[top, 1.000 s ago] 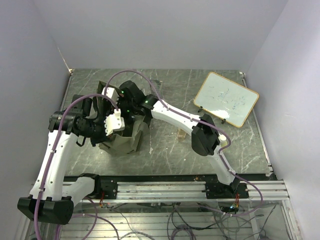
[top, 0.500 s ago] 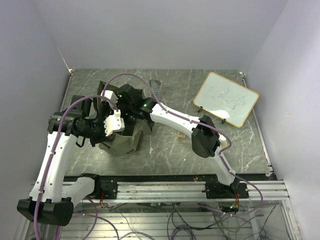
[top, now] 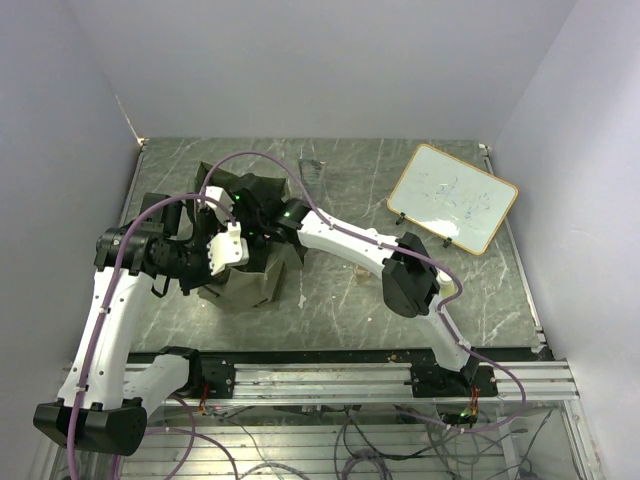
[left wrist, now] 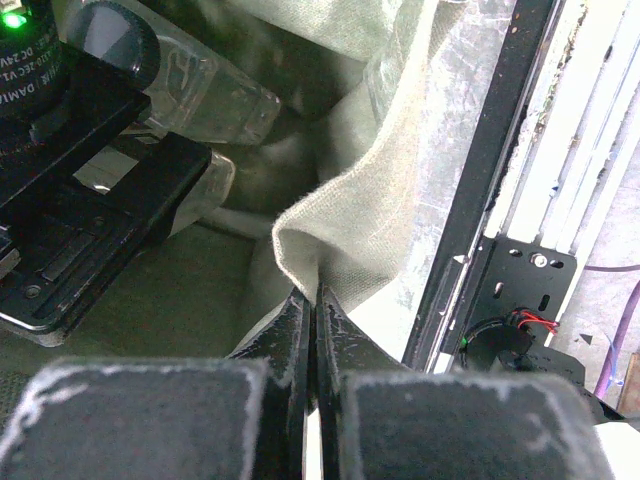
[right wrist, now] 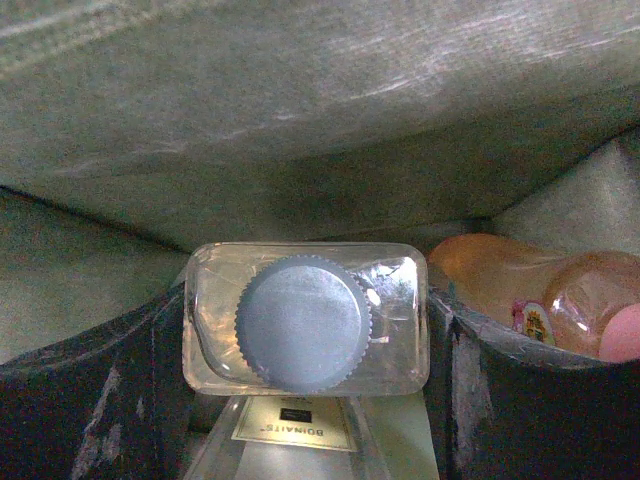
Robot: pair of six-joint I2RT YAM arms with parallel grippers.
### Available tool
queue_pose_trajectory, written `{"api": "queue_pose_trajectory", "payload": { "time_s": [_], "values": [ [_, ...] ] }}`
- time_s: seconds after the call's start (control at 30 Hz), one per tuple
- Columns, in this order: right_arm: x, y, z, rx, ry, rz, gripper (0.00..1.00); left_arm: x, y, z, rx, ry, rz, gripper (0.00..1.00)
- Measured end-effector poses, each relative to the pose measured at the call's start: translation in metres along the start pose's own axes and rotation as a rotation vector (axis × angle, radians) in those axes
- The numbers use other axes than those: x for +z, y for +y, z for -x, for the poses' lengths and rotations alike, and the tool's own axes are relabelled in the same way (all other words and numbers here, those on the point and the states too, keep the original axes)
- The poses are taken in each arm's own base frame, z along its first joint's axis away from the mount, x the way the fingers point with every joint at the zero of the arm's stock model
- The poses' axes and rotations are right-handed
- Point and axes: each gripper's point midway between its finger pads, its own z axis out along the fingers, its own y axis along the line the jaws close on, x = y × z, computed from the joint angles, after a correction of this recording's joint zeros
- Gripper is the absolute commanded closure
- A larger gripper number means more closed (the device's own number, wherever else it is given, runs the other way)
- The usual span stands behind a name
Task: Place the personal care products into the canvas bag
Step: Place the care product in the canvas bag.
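Right wrist view shows the right gripper (right wrist: 306, 345) clamped on a clear rectangular plastic bottle with a ribbed grey-blue cap (right wrist: 305, 318), one finger pressed against each narrow side. The bottle hangs cap-toward-camera inside the olive-green canvas tote bag (right wrist: 300, 100), whose fabric walls fill the view. Just right of it, an orange translucent bottle (right wrist: 500, 275) already lies in the bag, a pink end showing at the frame edge.

From the left wrist, the left gripper (left wrist: 314, 305) is pinched tight on the bag's near rim (left wrist: 370, 200), pulling the mouth open; the same clear bottle (left wrist: 190, 85) sits low in the opening.

From above, the bag (top: 240, 285) stands at the left of the marble-patterned table (top: 340, 300), both arms meeting over it, and a white wooden-framed whiteboard (top: 453, 197) lies well apart at the far right.

The step in hand looks like depositing this bottle. Next, the right jaws probably need to open so it drops beside the orange one, then lift straight out without snagging fabric, while the left hold keeps the mouth wide.

Writing: a small label below the clear bottle reads something like "BOINAITE", too small to be sure. The orange bottle's sticker is illegible.
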Motion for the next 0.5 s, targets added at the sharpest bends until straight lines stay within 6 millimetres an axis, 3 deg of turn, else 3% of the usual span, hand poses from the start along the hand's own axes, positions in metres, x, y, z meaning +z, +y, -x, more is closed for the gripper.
{"api": "queue_pose_trajectory", "payload": {
  "time_s": [0.27,0.5],
  "values": [
    [-0.0001,-0.002,-0.0012,0.0,0.005,-0.007,0.88,-0.0001,-0.0001,0.0,0.001,0.0,0.002,0.93],
    [0.0007,-0.0075,-0.002,-0.005,0.017,-0.011,0.72,-0.0001,0.0005,0.0002,0.002,-0.001,0.004,0.93]
  ]
}}
